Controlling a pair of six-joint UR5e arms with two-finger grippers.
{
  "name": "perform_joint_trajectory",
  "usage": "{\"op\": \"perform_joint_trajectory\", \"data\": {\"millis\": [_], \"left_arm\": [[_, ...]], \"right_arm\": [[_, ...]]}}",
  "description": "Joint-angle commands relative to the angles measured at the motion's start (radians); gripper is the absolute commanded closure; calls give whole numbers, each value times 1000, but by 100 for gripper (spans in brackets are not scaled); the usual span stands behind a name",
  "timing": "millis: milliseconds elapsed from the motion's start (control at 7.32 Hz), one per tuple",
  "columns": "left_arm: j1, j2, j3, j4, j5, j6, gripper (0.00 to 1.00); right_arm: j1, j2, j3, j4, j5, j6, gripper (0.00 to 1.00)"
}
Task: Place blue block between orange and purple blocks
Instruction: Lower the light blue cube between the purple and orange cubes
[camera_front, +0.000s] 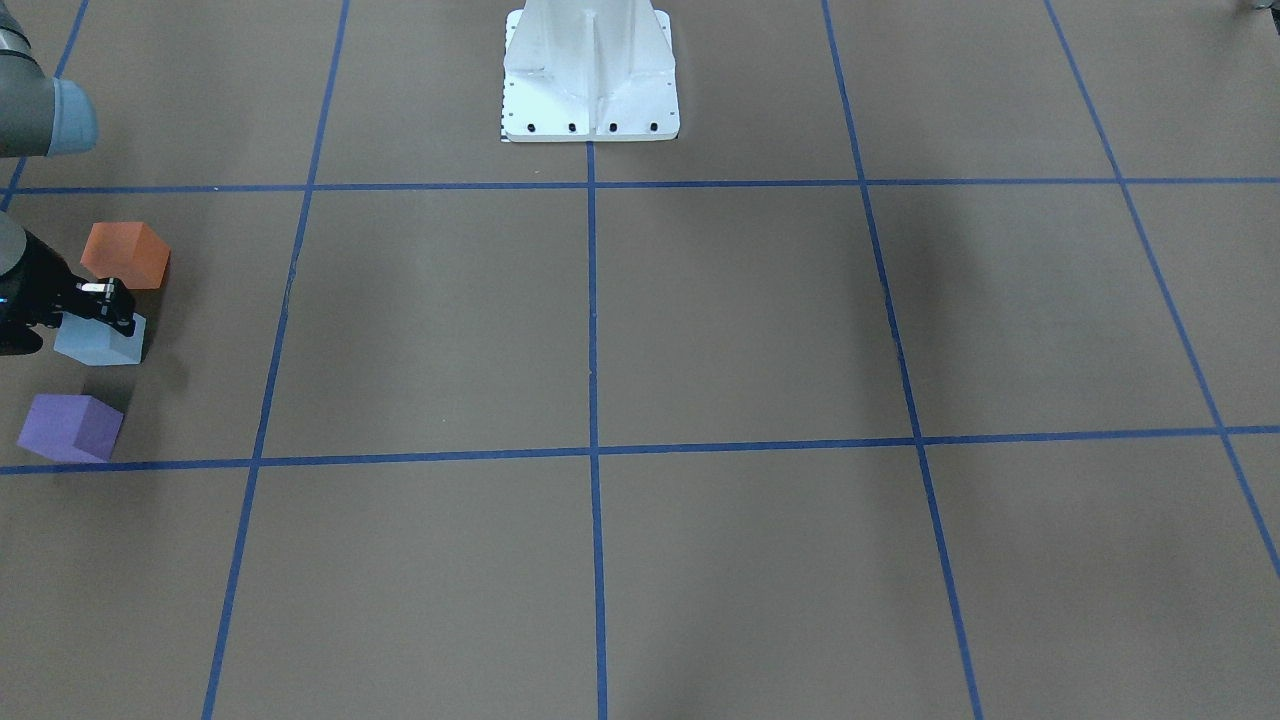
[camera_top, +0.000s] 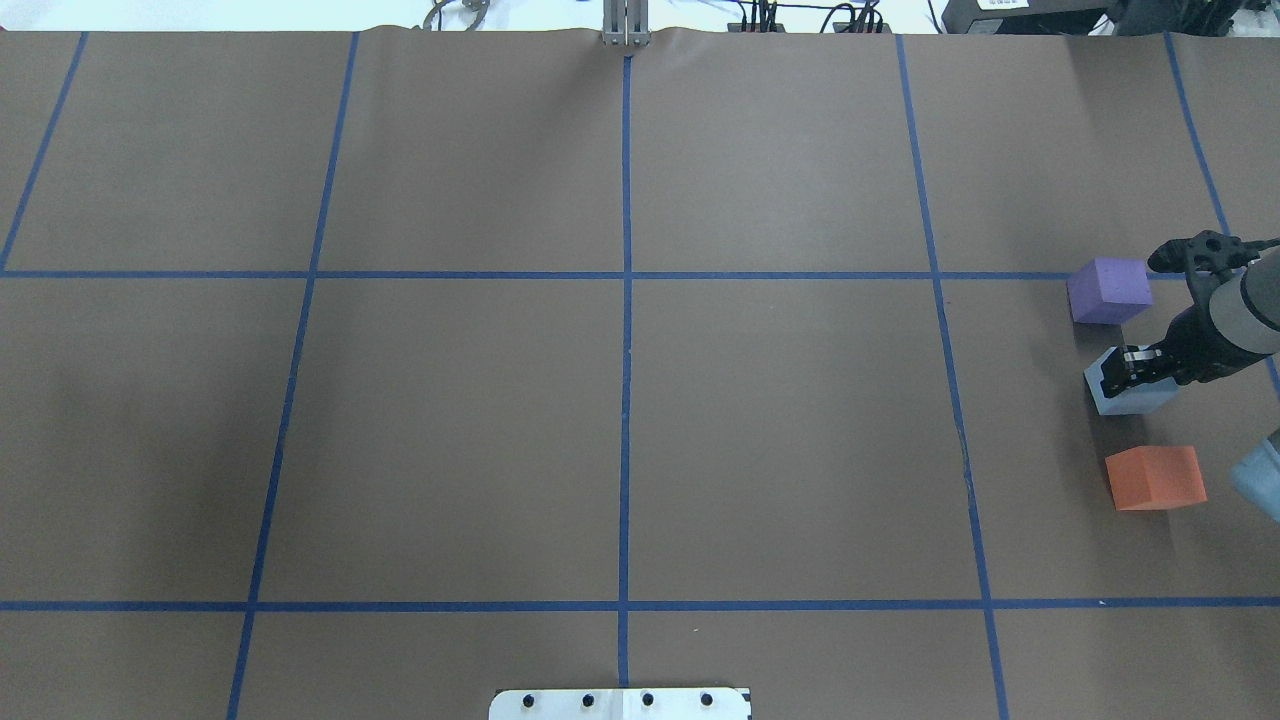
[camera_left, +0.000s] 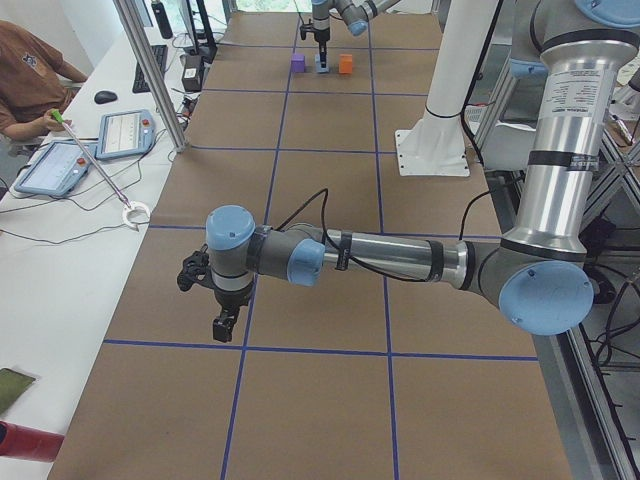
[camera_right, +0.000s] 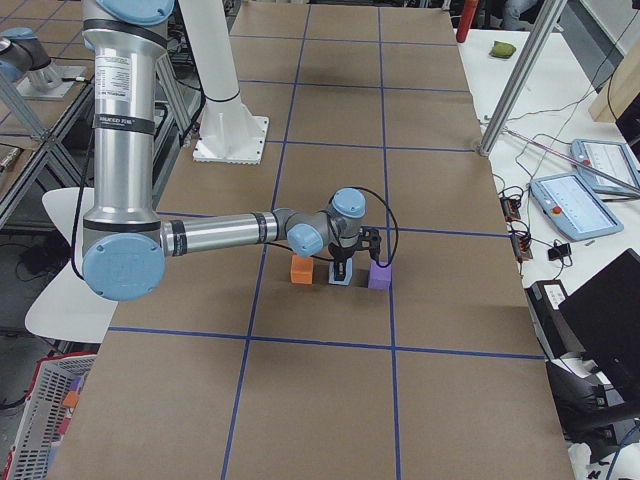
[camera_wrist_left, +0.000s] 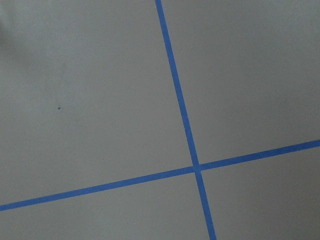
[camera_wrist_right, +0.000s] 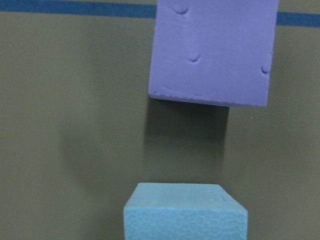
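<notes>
The blue block (camera_front: 100, 342) rests on the brown table between the orange block (camera_front: 127, 255) and the purple block (camera_front: 70, 428), all in a row near the table's end on my right side. My right gripper (camera_front: 118, 312) stands straight down on the blue block (camera_top: 1130, 398), its fingers closed on its top part. The right wrist view shows the blue block (camera_wrist_right: 185, 212) at the bottom and the purple block (camera_wrist_right: 215, 50) beyond it. My left gripper (camera_left: 222, 325) hovers over bare table far away; I cannot tell if it is open or shut.
The white robot base (camera_front: 590, 75) stands at the table's middle edge. Blue tape lines (camera_top: 626, 300) divide the brown surface into squares. An operator (camera_left: 30, 85) sits at a side desk with tablets, beyond the table.
</notes>
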Motion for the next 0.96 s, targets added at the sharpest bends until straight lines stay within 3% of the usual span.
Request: {"op": "perform_joint_trajectory", "data": {"millis": [0, 137, 547, 820], "left_arm": [[0, 0, 1, 0, 0, 1, 0], [2, 0, 2, 0, 0, 1, 0], [6, 0, 2, 1, 0, 1, 0], [6, -3, 2, 1, 0, 1, 0]], "right_arm": [[-1, 0, -6, 4, 1, 0, 30], [1, -1, -3, 10, 1, 0, 0], [4, -4, 17, 10, 2, 0, 0], [37, -30, 121, -4, 1, -2, 0]]}}
